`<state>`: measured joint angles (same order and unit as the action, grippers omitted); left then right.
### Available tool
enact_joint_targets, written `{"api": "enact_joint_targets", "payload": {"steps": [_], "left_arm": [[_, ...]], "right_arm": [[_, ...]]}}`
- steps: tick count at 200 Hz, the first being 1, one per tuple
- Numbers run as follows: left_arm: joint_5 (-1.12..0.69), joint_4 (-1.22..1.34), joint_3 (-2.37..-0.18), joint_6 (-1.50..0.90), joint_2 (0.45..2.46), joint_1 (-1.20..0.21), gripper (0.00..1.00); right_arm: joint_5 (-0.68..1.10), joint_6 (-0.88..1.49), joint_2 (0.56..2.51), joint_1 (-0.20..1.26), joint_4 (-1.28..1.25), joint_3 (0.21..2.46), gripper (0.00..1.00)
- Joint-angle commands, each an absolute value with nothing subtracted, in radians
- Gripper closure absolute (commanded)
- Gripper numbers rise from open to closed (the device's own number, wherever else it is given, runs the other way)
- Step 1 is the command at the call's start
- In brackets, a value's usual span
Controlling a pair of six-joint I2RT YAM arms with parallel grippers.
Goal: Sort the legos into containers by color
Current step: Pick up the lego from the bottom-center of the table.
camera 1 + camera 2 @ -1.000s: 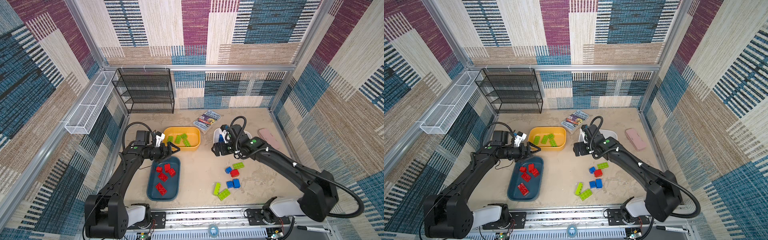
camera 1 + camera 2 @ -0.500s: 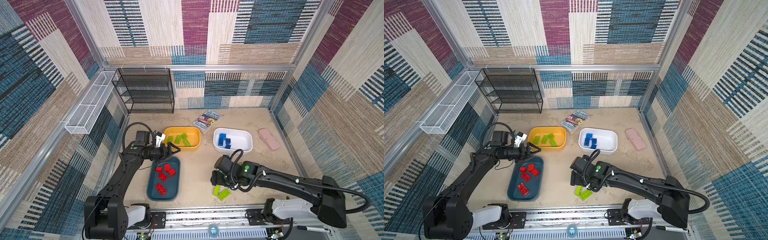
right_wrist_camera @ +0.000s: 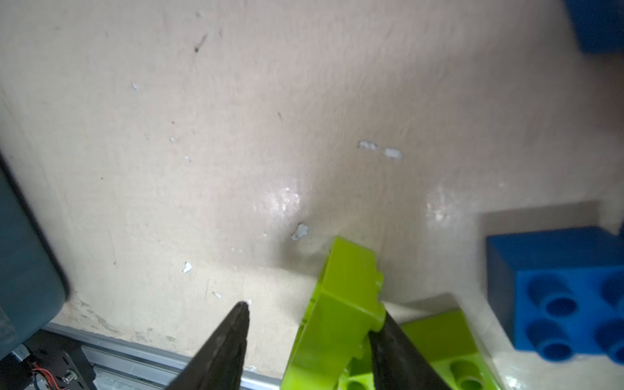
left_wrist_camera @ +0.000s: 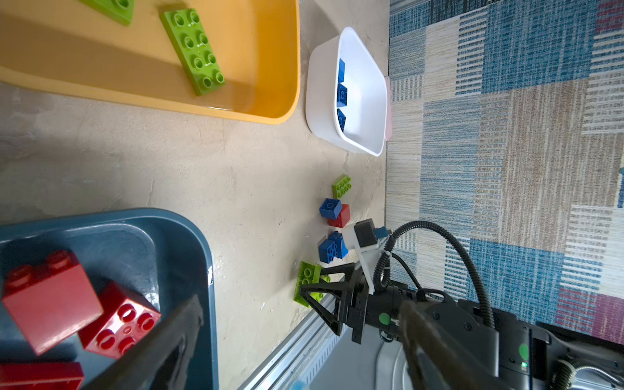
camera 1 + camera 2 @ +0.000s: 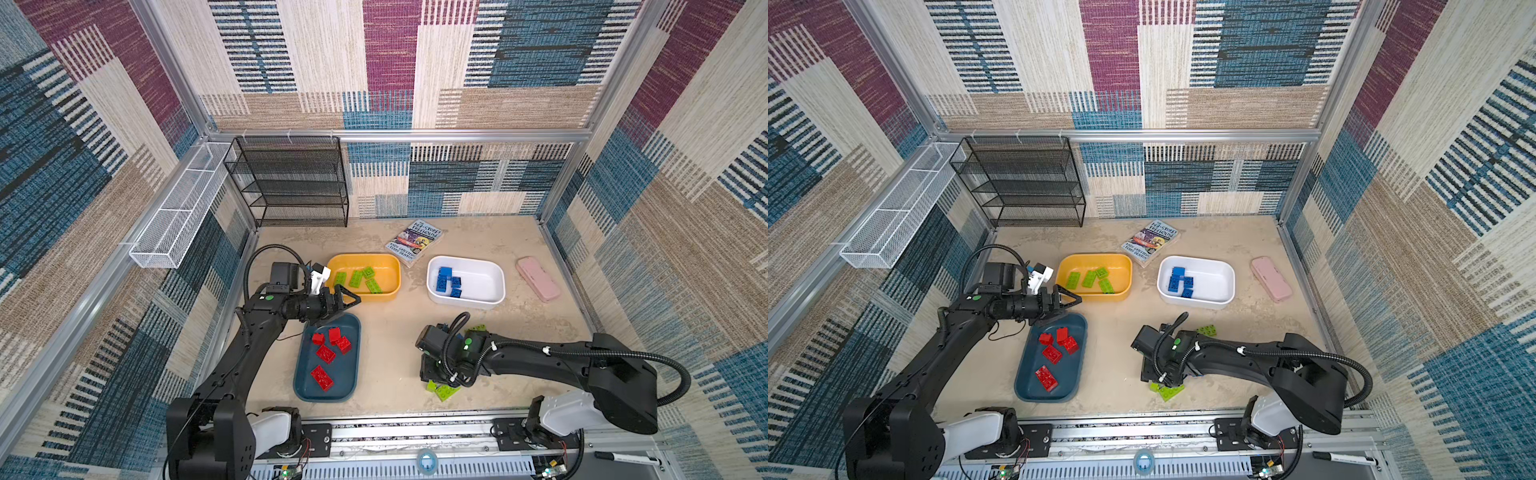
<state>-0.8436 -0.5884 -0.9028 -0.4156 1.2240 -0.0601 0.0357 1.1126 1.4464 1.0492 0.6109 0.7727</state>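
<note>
right end effector [image 3: 312, 309] gone from white bin [image 5: 465, 302], blue legos [image 5: 449, 281] inside

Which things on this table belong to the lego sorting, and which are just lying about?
Job:
- yellow bin with green bricks
- white bin with blue bricks
- teal bin with red bricks
- still unsorted on the table: loose green bricks, loose blue bricks, loose red brick

Lying about:
- book
- pink case
- black wire shelf
- white mesh basket

Open lane down the middle of the surface [image 5: 392, 345]
It runs between the teal bin [image 5: 347, 376] and the loose bricks [image 5: 444, 391] (the right arm [image 5: 540, 360] sprawls over those).
</note>
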Motion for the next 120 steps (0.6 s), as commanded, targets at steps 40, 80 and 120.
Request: {"api": "enact_joint_targets", "payload": {"steps": [40,80,120], "left_arm": [[-0.854,-0.596,-0.91,-0.387,1.216,-0.06,0.06],[-0.851,-0.606,-0.91,-0.383,1.212,-0.06,0.06],[-0.847,-0.614,-0.926,-0.383,1.213,-0.06,0.06]], "right_arm": [[0.013,1.056,1.517,1.065,0.641,0.814,0.54],[-0.042,1.014,1.552,1.064,0.678,0.883,0.68],[-0.077,0.959,1.568,1.059,0.73,0.968,0.77]]}}
